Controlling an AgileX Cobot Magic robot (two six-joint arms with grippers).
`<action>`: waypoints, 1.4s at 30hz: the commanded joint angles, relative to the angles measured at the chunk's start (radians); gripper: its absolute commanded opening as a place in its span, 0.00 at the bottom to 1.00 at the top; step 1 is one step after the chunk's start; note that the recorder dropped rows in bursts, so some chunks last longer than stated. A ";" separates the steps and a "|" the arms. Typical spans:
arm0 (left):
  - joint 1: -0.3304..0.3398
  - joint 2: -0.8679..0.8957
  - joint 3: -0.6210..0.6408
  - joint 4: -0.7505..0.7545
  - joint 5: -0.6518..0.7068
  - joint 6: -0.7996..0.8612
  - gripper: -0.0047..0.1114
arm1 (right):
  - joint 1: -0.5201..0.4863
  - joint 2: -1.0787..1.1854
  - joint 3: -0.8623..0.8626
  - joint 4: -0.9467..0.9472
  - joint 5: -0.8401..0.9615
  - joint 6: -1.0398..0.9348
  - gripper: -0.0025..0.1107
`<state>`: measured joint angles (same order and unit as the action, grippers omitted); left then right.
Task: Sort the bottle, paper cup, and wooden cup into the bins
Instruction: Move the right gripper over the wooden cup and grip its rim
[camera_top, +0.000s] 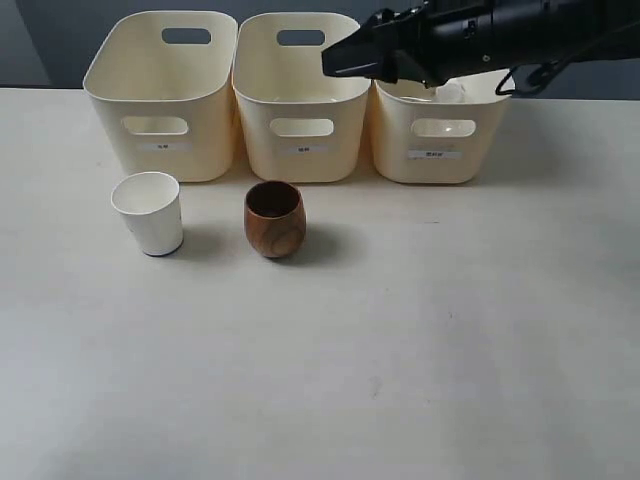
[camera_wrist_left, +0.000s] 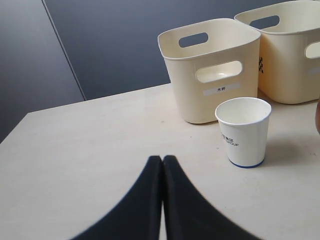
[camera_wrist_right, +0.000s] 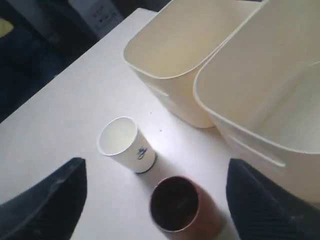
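The white paper cup (camera_top: 149, 212) (camera_wrist_left: 243, 131) (camera_wrist_right: 125, 144) stands upright in front of the left bin (camera_top: 160, 70). To its right, the reddish-brown wooden cup (camera_top: 274, 218) (camera_wrist_right: 175, 204) stands in front of the middle bin (camera_top: 300, 90). My right gripper (camera_top: 335, 62) (camera_wrist_right: 155, 167) hangs open and empty above the middle and right bins (camera_top: 435, 140), high over the wooden cup. Something clear shows at the right bin's rim under the arm; I cannot tell if it is the bottle. My left gripper (camera_wrist_left: 163, 159) is shut and empty, well above the table short of the paper cup.
The three cream bins stand in a row at the back of the pale table (camera_top: 400, 350). The black right arm (camera_top: 500, 35) reaches in from the right above the bins. A dark wall rises behind the table.
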<state>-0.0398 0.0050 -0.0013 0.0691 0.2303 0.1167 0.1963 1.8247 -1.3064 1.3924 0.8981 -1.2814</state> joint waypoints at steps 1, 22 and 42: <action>-0.003 -0.005 0.001 0.000 -0.006 -0.002 0.04 | 0.024 -0.005 -0.005 -0.031 0.067 0.079 0.66; -0.003 -0.005 0.001 0.000 -0.006 -0.002 0.04 | 0.234 0.017 -0.005 -0.426 -0.232 0.541 0.66; -0.003 -0.005 0.001 0.000 -0.006 -0.002 0.04 | 0.327 0.136 -0.005 -0.453 -0.438 0.699 0.66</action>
<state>-0.0398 0.0050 -0.0013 0.0691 0.2303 0.1167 0.5226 1.9469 -1.3064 0.9441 0.4920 -0.6007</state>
